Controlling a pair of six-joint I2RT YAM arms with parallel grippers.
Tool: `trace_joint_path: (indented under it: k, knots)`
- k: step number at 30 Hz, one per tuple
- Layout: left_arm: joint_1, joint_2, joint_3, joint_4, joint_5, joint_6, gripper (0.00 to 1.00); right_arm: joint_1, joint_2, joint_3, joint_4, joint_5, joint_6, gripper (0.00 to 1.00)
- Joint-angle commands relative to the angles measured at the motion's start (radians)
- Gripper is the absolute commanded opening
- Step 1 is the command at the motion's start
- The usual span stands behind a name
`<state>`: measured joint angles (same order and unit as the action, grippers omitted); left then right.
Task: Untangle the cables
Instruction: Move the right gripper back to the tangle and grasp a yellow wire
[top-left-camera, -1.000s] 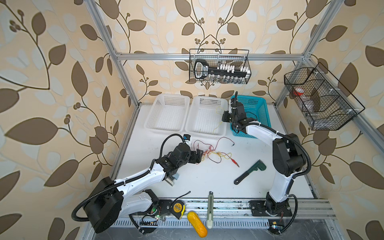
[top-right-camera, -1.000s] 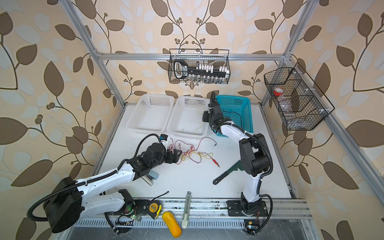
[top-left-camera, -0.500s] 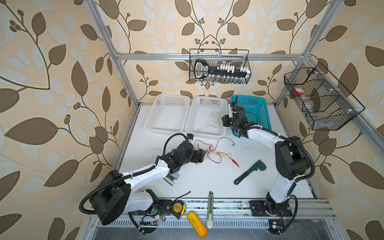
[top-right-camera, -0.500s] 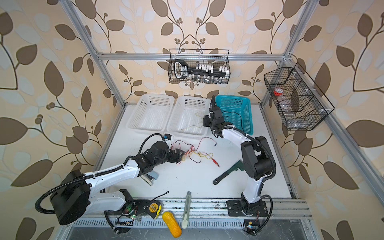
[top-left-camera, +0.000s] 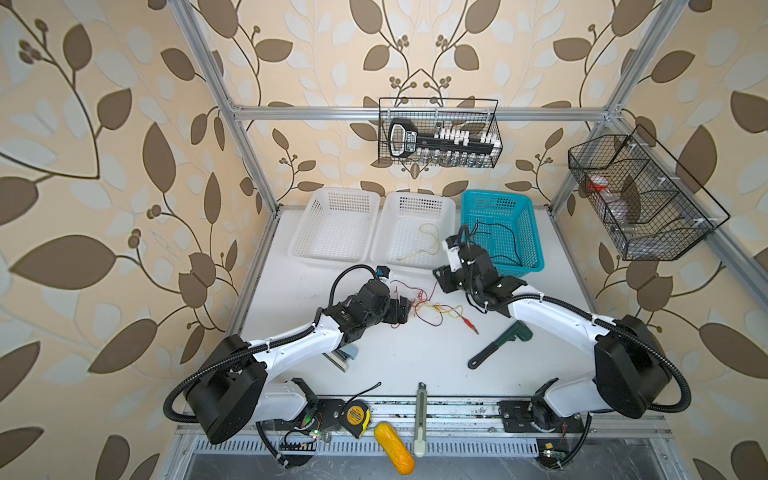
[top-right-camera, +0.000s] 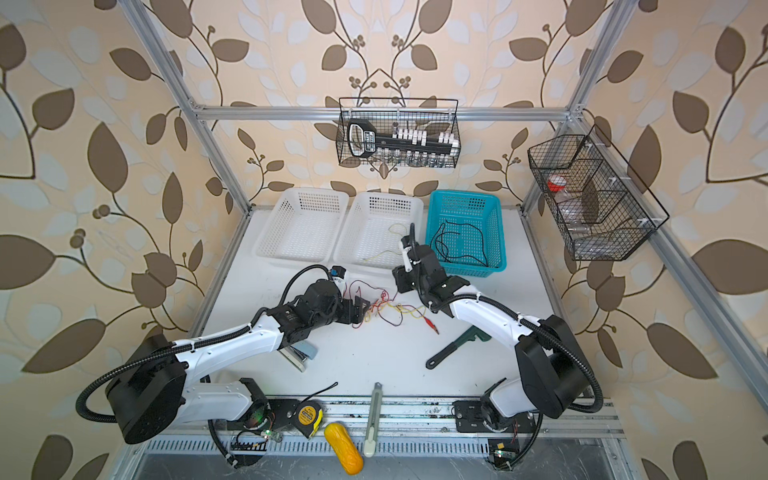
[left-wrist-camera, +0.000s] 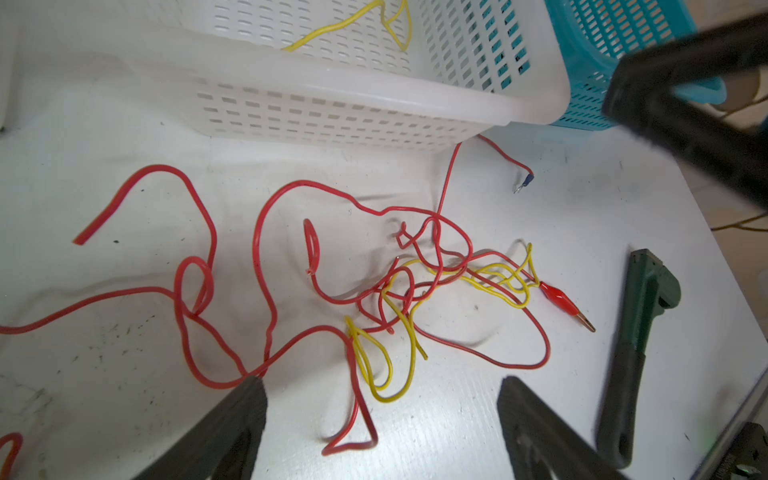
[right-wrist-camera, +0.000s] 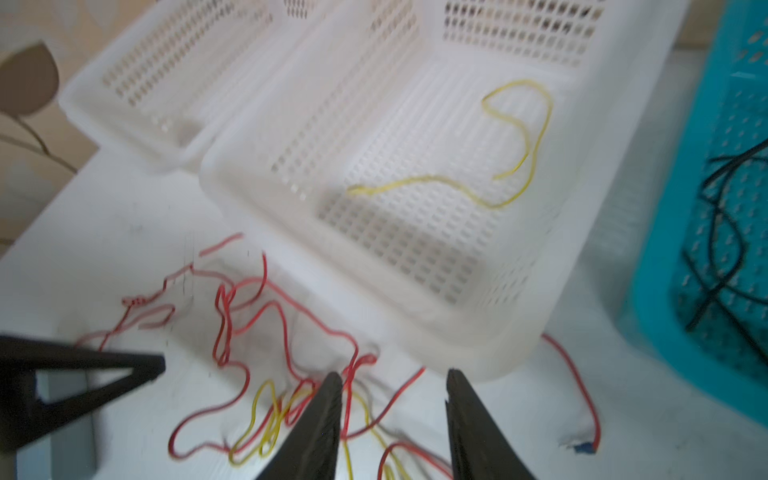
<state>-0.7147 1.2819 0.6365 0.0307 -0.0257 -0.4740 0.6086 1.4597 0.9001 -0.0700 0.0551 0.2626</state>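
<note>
A tangle of red and yellow cables (top-left-camera: 432, 309) (top-right-camera: 386, 309) (left-wrist-camera: 415, 282) (right-wrist-camera: 270, 374) lies mid-table, one red end carrying an alligator clip (left-wrist-camera: 561, 299). A single yellow cable (top-left-camera: 428, 245) (right-wrist-camera: 519, 145) rests in the middle white basket (top-left-camera: 417, 196). A black cable (top-left-camera: 498, 245) (top-right-camera: 461, 241) sits in the teal basket (top-left-camera: 536, 232). My left gripper (top-left-camera: 405, 313) (left-wrist-camera: 380, 390) is open at the tangle's left edge, with a red loop on the table between its fingers. My right gripper (top-left-camera: 442, 282) (right-wrist-camera: 395, 378) hovers open over the tangle's far side, in front of the white basket.
A green pipe wrench (top-left-camera: 498, 345) (left-wrist-camera: 636, 332) lies right of the tangle. Another white basket (top-left-camera: 336, 192) stands at the back left. A stapler (top-left-camera: 345, 357) sits under the left arm. Tape measure (top-left-camera: 357, 415), utility knife (top-left-camera: 420, 415) and a yellow object (top-left-camera: 395, 446) line the front rail.
My right gripper opened over the white basket, leaving the yellow cable there, then came forward and down toward the tangle. The left gripper edged slightly closer to the tangle.
</note>
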Motion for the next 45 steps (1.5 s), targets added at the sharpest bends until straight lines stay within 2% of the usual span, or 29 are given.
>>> trace_joint_path:
  k: [1,5,9,19,22,27,36,40,45]
  knots:
    - [-0.006,0.010,0.037,0.002,0.002,0.012,0.88,0.062,-0.018,-0.057,-0.069,0.021,-0.073,0.43]
    - [-0.007,0.012,0.025,0.004,-0.022,-0.010,0.88,0.123,0.004,-0.102,-0.085,0.091,-0.107,0.50]
    - [-0.007,0.020,0.027,-0.018,-0.043,-0.021,0.88,0.151,0.032,-0.098,-0.100,0.168,-0.111,0.52]
    - [-0.007,0.043,0.028,-0.031,-0.055,-0.026,0.87,0.157,0.170,-0.045,-0.094,0.196,-0.087,0.51]
    - [-0.005,0.054,0.031,-0.034,-0.056,-0.023,0.87,0.157,0.183,-0.044,-0.070,0.188,-0.072,0.47]
    - [-0.006,0.074,0.034,-0.031,-0.052,-0.023,0.87,0.157,0.183,-0.030,-0.059,0.150,-0.065,0.46]
    - [-0.006,0.086,0.028,-0.018,-0.047,-0.029,0.86,0.077,0.188,0.001,-0.077,-0.045,-0.002,0.29]
    - [-0.006,0.092,0.024,-0.013,-0.046,-0.035,0.86,0.061,0.191,0.003,-0.083,-0.060,0.009,0.20]
    - [-0.006,0.114,0.027,-0.002,-0.032,-0.046,0.86,0.059,0.193,0.001,-0.088,-0.064,0.015,0.00]
